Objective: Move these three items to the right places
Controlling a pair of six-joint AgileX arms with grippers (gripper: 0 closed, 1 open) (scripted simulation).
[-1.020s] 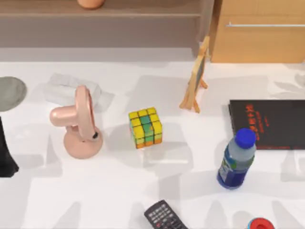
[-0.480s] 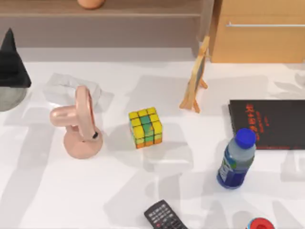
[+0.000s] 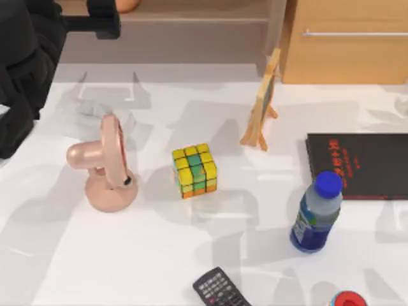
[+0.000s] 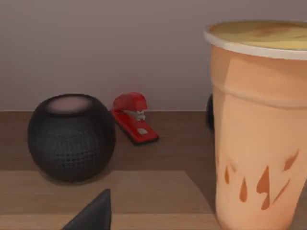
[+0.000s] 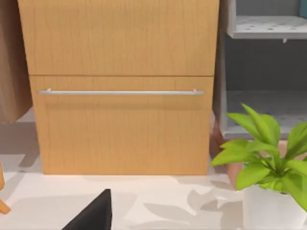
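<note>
**Left gripper.** Whether the left gripper [image 3: 109, 25] is released or clenched cannot be told. It grasps nothing. It is at the far left of the table's back edge, at the front of the brown wooden shelf [image 3: 191, 19], with the black left arm [image 3: 25, 57] trailing down the left side.

**Shelf contents.** In the left wrist view the tall peach-orange tapered drink cup [image 4: 259, 129] stands upright on the shelf board, close to the camera and off to one side of the gripper's line. A black round mesh speaker [image 4: 72, 136] and a red stapler [image 4: 134, 123] sit farther back near the wall. In the top view the base of the cup [image 3: 122, 5] lies just beside the gripper.

**Table.**
- The yellow-green-orange puzzle cube with black grid lines [image 3: 194, 169] rests near the middle of the white table [image 3: 159, 255].
- The pink desk fan [image 3: 105, 167] stands to its left, apart from it.
- A crumpled whitish plastic bag [image 3: 80, 115] lies behind the fan, under the arm's shadow.
- A small wooden easel [image 3: 261, 105] stands toward the back.
- A black book with red lettering [image 3: 360, 166] lies at the right edge.
- A blue plastic bottle [image 3: 317, 213] stands in front of it.
- A black remote control [image 3: 220, 290] lies at the near edge.

**Right gripper.** The right gripper [image 5: 93, 214] faces a light wooden cabinet with a silver bar handle [image 5: 120, 92], beside a green plant in a white pot [image 5: 268, 191]. Its state cannot be told.
</note>
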